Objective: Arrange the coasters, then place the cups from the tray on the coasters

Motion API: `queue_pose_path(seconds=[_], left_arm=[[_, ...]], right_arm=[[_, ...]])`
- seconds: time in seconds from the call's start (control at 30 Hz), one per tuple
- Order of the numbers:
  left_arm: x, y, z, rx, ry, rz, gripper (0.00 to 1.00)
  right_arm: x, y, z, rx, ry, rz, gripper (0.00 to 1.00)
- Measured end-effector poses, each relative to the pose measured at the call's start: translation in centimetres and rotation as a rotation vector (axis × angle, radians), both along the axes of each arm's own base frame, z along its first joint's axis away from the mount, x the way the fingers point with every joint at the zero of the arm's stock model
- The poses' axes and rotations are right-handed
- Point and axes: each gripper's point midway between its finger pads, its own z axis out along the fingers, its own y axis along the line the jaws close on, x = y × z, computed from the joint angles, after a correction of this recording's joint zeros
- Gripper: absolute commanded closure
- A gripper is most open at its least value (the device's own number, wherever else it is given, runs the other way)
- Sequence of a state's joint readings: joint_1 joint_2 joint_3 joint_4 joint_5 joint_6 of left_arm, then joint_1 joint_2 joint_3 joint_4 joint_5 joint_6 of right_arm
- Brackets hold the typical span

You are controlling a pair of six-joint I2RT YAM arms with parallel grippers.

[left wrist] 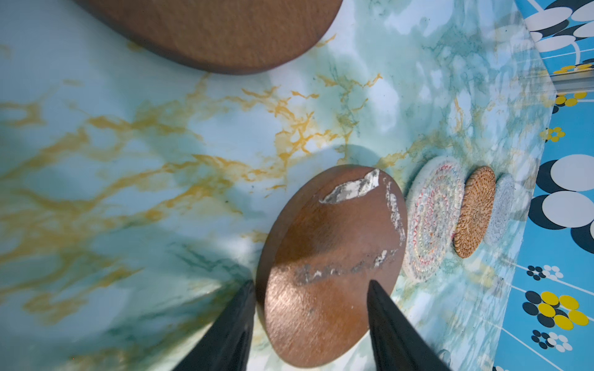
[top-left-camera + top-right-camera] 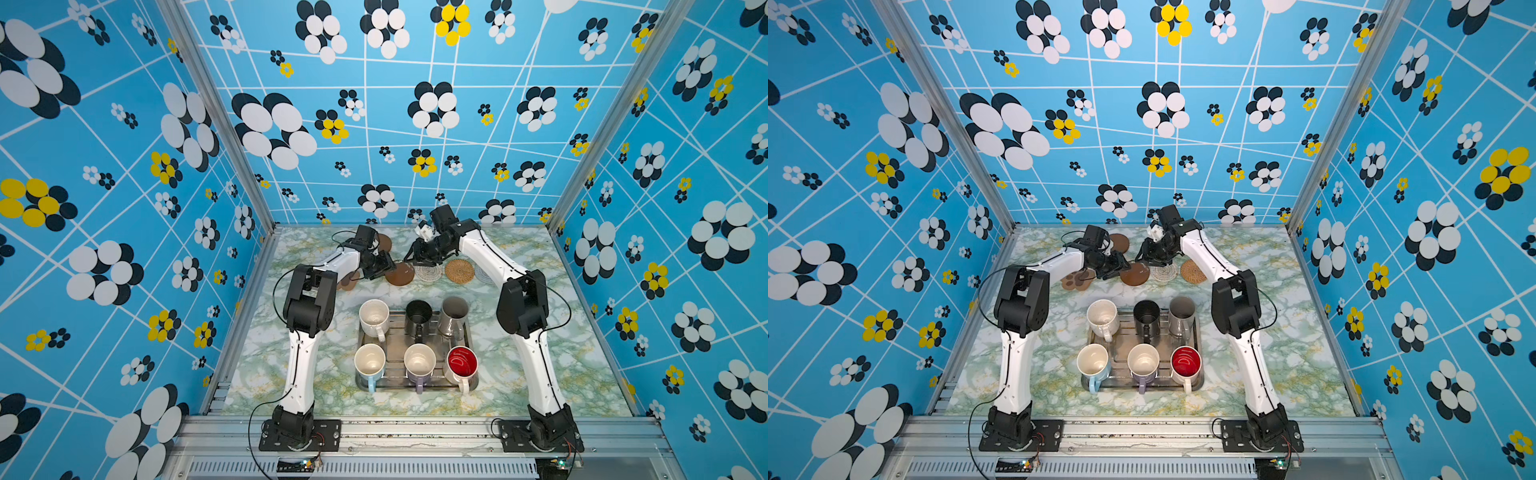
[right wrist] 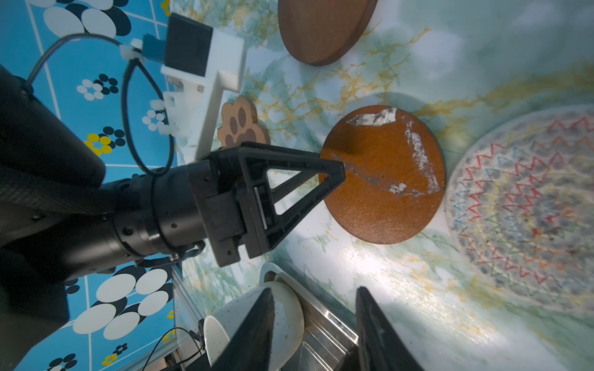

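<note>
Left gripper is hovering at upper centre in both top views, jaws parted, tips over the left edge of the scuffed brown disc; released, not grasping it. Right gripper is hanging just right of it, also released, empty. Coasters are lying in a row across the surface above the tray: paw coaster leftmost, then scuffed brown disc, crochet coaster, rattan coaster, and grey coaster half hidden by the right arm. Second brown disc is sitting apart, higher in frame. All six cups are standing on the tray at lower centre: speckled mug, black mug and grey-beige mug in the upper row; light blue mug, lilac mug and red-inside mug in the lower row.

Left wrist view: fingers are standing apart, one just off the scuffed brown disc's rim, one over its top. That disc is lying flat, with crochet, rattan and grey coasters lined up beyond it.

Right wrist view: right gripper fingers are spreading over bare surface with nothing between. Left gripper tip is reaching onto the scuffed brown disc's edge. Speckled mug and a tray corner are showing behind one finger.
</note>
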State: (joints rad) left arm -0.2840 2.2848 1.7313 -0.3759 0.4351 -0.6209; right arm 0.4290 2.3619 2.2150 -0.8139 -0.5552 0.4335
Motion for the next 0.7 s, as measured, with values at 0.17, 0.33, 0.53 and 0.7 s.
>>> queue_pose_path(seconds=[0.17, 0.33, 0.53, 0.7], left_arm=[[-0.1, 0.0, 0.0, 0.002, 0.008, 0.001, 0.43], [-0.1, -0.1, 0.1, -0.006, 0.016, 0.010, 0.43], [-0.2, -0.2, 0.1, -0.004, 0.020, 0.006, 0.42], [-0.2, 0.6, 0.1, 0.003, 0.021, 0.023, 0.42]], right_arm=[[0.2, -0.2, 0.0, 0.003, -0.006, -0.005, 0.57], [0.2, -0.3, -0.3, 0.002, -0.003, -0.007, 0.57], [0.3, -0.2, -0.2, 0.006, -0.010, -0.007, 0.56], [1.0, 0.0, 1.3, 0.024, -0.043, -0.012, 0.55]])
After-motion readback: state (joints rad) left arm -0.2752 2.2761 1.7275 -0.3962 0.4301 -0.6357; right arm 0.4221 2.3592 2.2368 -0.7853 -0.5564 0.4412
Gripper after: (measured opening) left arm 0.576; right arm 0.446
